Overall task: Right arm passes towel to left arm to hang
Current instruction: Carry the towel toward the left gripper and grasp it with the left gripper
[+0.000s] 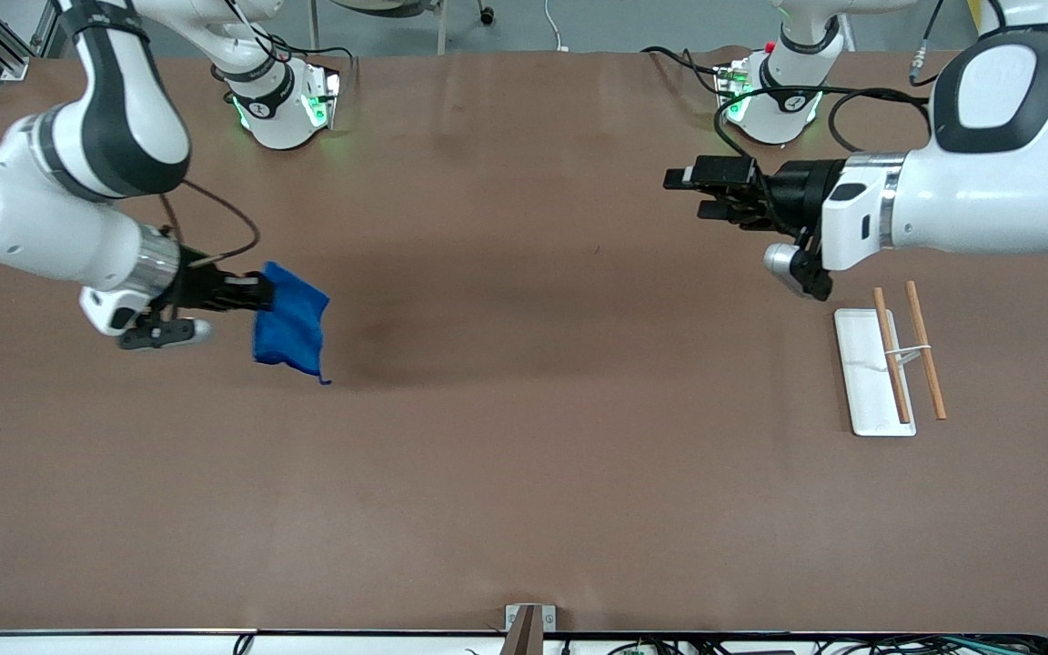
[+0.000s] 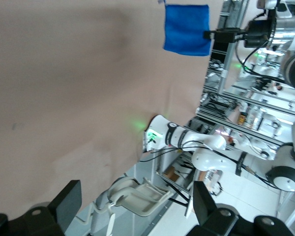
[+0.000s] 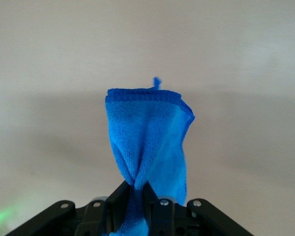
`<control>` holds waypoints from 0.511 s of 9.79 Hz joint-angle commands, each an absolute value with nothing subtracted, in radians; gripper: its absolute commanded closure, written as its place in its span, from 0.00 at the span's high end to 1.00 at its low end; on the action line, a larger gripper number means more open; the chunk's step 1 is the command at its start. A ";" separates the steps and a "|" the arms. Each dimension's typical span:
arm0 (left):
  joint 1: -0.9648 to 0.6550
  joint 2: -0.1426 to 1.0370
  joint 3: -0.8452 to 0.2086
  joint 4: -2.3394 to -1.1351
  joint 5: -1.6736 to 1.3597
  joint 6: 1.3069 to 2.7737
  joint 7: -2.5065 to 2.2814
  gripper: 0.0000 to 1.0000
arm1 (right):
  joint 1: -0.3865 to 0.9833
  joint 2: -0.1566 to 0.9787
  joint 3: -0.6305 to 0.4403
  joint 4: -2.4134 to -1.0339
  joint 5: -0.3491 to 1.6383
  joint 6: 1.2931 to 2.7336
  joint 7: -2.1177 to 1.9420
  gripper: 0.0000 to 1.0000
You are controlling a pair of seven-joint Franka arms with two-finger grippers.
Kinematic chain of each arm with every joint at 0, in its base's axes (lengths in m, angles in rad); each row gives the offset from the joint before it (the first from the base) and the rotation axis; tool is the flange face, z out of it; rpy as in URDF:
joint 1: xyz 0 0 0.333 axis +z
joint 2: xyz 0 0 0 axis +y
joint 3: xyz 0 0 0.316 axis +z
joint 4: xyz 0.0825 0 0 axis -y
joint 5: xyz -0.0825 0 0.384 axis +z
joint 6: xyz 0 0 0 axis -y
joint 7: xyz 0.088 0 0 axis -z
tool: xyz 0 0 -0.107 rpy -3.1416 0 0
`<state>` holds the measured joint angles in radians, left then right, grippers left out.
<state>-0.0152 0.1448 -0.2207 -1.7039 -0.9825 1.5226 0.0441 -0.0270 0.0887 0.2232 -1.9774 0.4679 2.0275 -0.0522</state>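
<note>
My right gripper [image 1: 265, 291] is shut on one edge of the bright blue towel [image 1: 292, 326] and holds it up over the right arm's end of the table. The towel hangs loose from the fingers. In the right wrist view the towel [image 3: 147, 132] is pinched between the two black fingers of the right gripper [image 3: 136, 191]. My left gripper [image 1: 690, 193] is open and empty in the air over the left arm's end of the table, pointing toward the towel. The left wrist view shows the towel [image 2: 187, 29] well apart from the left gripper [image 2: 136, 206].
A white flat base [image 1: 862, 382] carrying two wooden rods [image 1: 891, 357] lies on the brown table [image 1: 524, 437] at the left arm's end, below the left arm's wrist in the front view. The arm bases stand along the table's edge farthest from the front camera.
</note>
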 commanded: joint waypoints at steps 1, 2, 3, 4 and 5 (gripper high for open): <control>-0.008 0.167 -0.224 -1.830 -1.113 1.569 0.226 1.00 | -0.012 0.115 0.351 -1.971 0.675 2.153 -0.006 0.00; -0.011 0.170 -0.224 -1.865 -1.162 1.591 0.263 1.00 | -0.006 0.136 0.409 -1.971 0.815 2.230 -0.008 0.00; -0.015 0.192 -0.225 -1.891 -1.236 1.595 0.288 1.00 | 0.006 0.150 0.464 -1.970 0.930 2.317 -0.008 0.00; -0.012 0.231 -0.236 -1.910 -1.317 1.591 0.343 1.00 | 0.008 0.173 0.530 -1.967 1.042 2.397 -0.008 0.00; -0.012 0.271 -0.253 -1.927 -1.409 1.591 0.427 1.00 | 0.009 0.189 0.584 -1.947 1.125 2.455 -0.011 0.00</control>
<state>-0.0134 0.2122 -0.2310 -1.8858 -1.3275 1.5698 0.3283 0.0192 0.1650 0.5245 -1.9738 1.0319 2.4039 -0.0167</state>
